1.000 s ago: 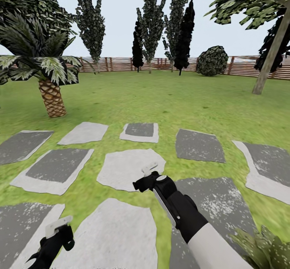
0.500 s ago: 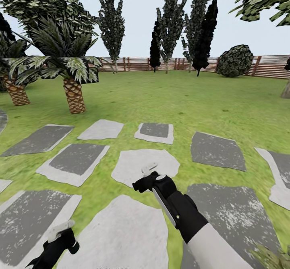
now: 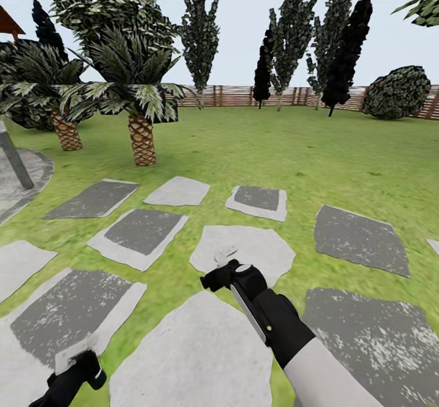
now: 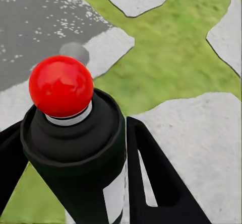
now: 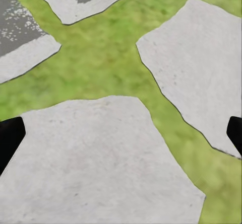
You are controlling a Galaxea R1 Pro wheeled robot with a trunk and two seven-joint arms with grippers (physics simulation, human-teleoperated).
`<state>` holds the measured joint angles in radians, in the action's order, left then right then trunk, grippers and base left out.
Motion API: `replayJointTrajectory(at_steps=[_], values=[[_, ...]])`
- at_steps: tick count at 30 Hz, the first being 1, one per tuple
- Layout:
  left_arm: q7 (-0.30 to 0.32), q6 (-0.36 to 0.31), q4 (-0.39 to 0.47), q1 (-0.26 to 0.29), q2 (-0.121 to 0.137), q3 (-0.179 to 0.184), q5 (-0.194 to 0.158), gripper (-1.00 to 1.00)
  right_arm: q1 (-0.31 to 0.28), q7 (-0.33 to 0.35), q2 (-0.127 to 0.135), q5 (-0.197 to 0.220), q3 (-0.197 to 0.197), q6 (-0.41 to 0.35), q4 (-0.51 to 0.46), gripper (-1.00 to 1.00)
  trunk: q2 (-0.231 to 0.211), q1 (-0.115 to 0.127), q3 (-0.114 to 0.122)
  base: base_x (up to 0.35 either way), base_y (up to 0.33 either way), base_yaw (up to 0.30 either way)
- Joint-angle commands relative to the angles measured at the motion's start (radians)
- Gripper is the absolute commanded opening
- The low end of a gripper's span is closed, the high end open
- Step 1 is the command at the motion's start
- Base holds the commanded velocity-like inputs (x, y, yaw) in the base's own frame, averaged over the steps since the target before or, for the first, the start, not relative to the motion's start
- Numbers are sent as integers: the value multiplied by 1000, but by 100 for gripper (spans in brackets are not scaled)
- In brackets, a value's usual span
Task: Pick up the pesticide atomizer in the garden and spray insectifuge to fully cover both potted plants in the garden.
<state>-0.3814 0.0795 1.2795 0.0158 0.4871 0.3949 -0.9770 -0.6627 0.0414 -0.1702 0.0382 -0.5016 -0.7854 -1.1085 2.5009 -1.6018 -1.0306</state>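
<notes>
The pesticide atomizer (image 4: 75,128), a dark bottle with a red ball tip and a white label, stands between the black fingers of my left gripper (image 4: 78,158), which is shut on it. In the head view my left gripper (image 3: 78,370) hangs low at the left over a grey paving slab. My right gripper (image 3: 221,268) is held out over the slabs in the middle. Its wrist view has the two fingertips far apart at the picture's sides, so the right gripper (image 5: 121,136) is open and empty. The garden lawn (image 3: 317,151) stretches to a slatted wooden fence (image 3: 238,96). The potted plants are out of view.
Two palms (image 3: 141,141) (image 3: 67,135) stand on the lawn ahead left. A grey post (image 3: 15,163) rises from round paving at the far left. A round dark bush (image 3: 399,93) and tall slim trees (image 3: 292,41) line the fence. Stone slabs (image 3: 244,251) lie underfoot.
The whole view has swung to the left: palms and slabs slid rightward, a second palm and a grey post came in, and the leafy plant left the lower right corner. Both arms keep their pose.
</notes>
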Motion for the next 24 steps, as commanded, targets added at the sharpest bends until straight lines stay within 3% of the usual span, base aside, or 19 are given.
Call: replayJointTrajectory(at_steps=[1,2,4,5,6,7,8,9,11,14,16,17,24], values=[[0,0,-9,-6,-24,-29,19,-100,0,0,0,0,0,0,0,100,0,0,0,0,0,270],[2,-4,-43,-9,-78,-102,104,-100,0,0,0,0,0,-1,0,100,0,0,0,0,0,270],[16,-49,-80,-11,-136,-198,211,-100,0,0,0,1,0,-1,0,100,0,0,0,0,0,270],[42,-94,-83,-11,-155,-230,231,-100,0,0,0,2,0,-1,0,100,0,0,0,0,0,270],[117,-156,-87,-11,-173,-283,246,-100,0,0,0,2,0,-2,-1,100,0,0,0,0,0,270],[172,-189,-92,-11,-169,-312,263,-100,0,0,0,2,-1,-2,1,100,0,0,0,0,0,270],[275,-235,-103,-11,-130,-326,317,-100,0,1,-3,3,-15,-1,3,100,0,0,0,0,0,270],[347,-247,-113,-13,-110,-334,336,-100,0,1,-4,4,-33,0,4,100,0,0,0,0,0,270],[393,-252,-137,-19,-95,-364,347,-100,0,2,-4,4,-41,0,5,100,0,0,0,0,0,270],[413,-254,-148,-22,-90,-387,353,-100,0,1,-4,2,-46,0,2,100,0,0,0,0,0,270],[415,-253,-146,-22,-89,-391,352,-100,0,1,-4,3,-50,0,0,100,0,0,0,0,0,270],[415,-147,-126,-22,-97,-393,347,-100,0,3,-4,1,-93,8,0,100,0,0,0,0,0,269],[422,-154,-92,-22,-100,-392,332,-100,0,9,-4,4,-105,5,8,100,0,0,-1,0,14,203]])
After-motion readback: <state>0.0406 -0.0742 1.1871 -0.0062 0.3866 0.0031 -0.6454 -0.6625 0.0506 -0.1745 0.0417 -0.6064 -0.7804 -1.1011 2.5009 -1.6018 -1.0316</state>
